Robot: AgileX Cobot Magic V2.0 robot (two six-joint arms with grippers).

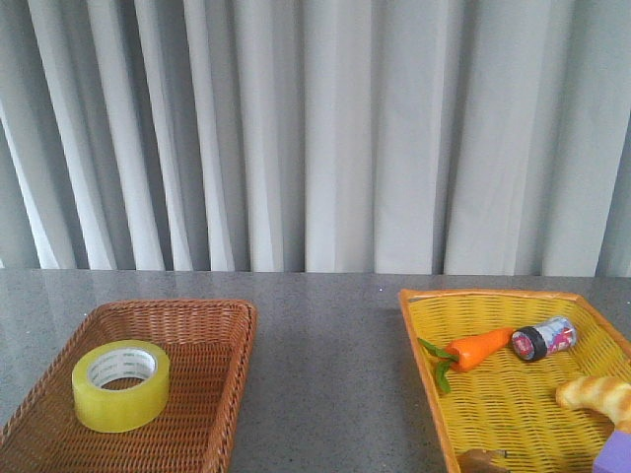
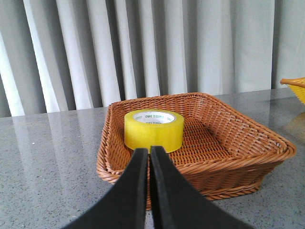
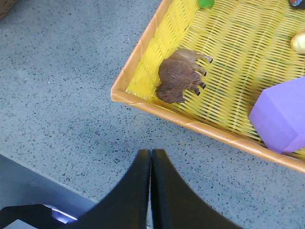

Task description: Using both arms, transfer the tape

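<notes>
The tape (image 1: 120,384) is a yellow roll with a white core, lying flat in the brown wicker basket (image 1: 217,325) at the table's left. In the left wrist view the tape (image 2: 154,130) sits just beyond my left gripper (image 2: 148,150), which is shut and empty outside the basket's near rim (image 2: 228,167). My right gripper (image 3: 151,152) is shut and empty above bare table, just outside the near left corner of the yellow basket (image 3: 143,102). Neither arm shows in the front view.
The yellow basket (image 1: 419,325) at the right holds a toy carrot (image 1: 478,347), a small dark-lidded jar (image 1: 543,339), a bread piece (image 1: 596,394), a purple block (image 3: 281,117) and a brown toy animal (image 3: 180,81). Grey speckled table (image 1: 325,374) lies between the baskets. Curtains hang behind.
</notes>
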